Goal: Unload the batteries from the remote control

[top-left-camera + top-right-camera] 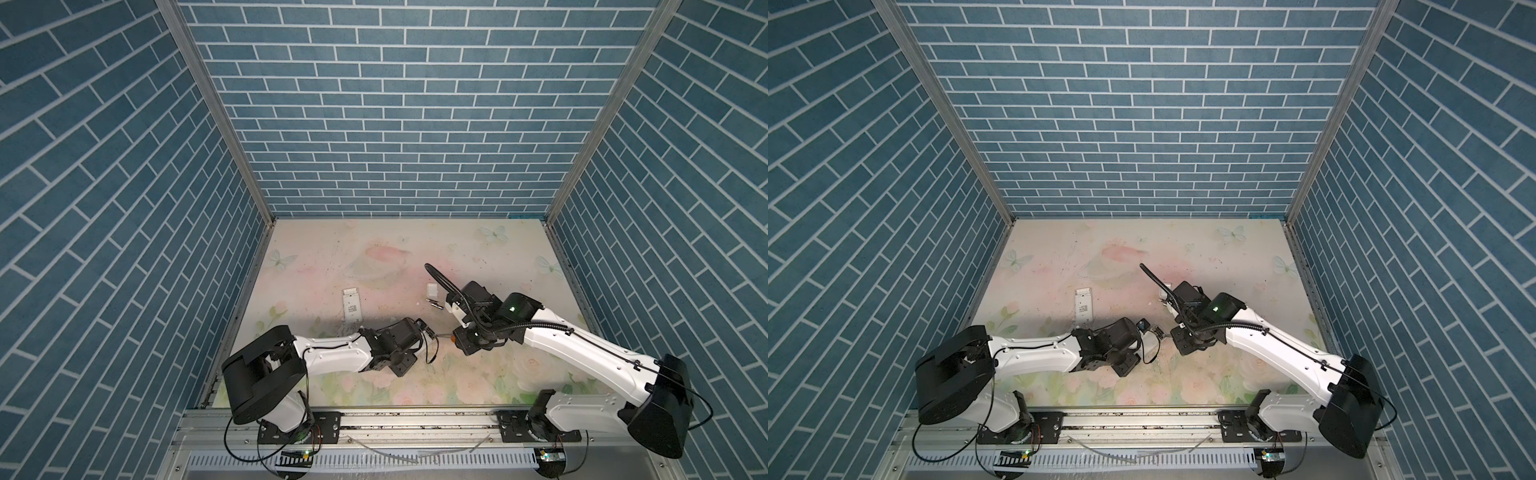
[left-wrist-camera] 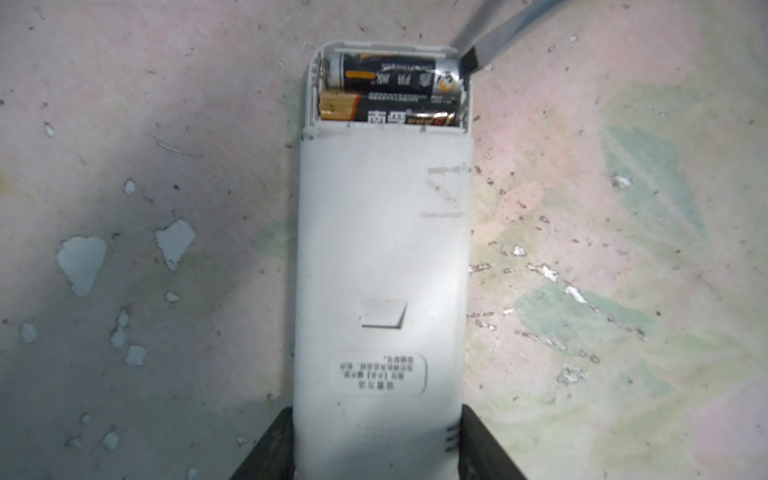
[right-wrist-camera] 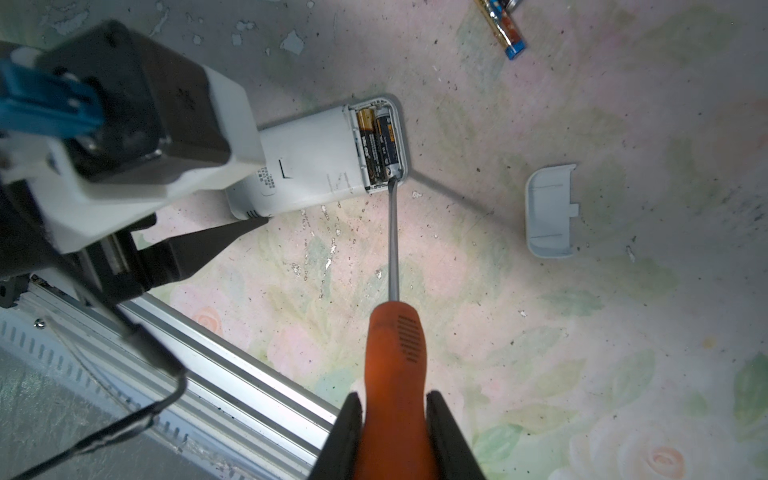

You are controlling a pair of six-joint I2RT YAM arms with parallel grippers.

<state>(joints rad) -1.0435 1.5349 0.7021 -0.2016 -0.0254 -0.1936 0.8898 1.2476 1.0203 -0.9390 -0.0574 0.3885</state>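
The left wrist view is showing the print on the two dark, gold-banded cylindrical batteries (image 2: 390, 93) lying side by side in the uncovered compartment at one end of the long white plastic remote control (image 2: 382, 257). That detail is too small to make out in both top views. The right wrist view is showing what the left wrist view is missing. A small white rounded plastic cover (image 3: 548, 208) is lying well apart from the remote, and loose batteries (image 3: 505, 25), one with a blue end, are lying at the frame edge. Only the top views are taking in a second white remote (image 1: 351, 305), lying apart on the floral-printed worktop (image 1: 457, 386).

The left hand (image 2: 378, 453) is clamping the remote's other end, its black fingers (image 2: 270, 453) pressing the two long sides and held apart by the remote's width. The right hand (image 3: 395, 432) is squeezing the handle of an orange-handled steel screwdriver (image 3: 395, 361), its jaws closed on the handle. The thin grey shaft is reaching to the compartment's corner, with its flat tip at the silvery end of the outer battery.

The worktop's pale print is flaking into grey chips and specks. The remote's shell is looking matte and scuffed.
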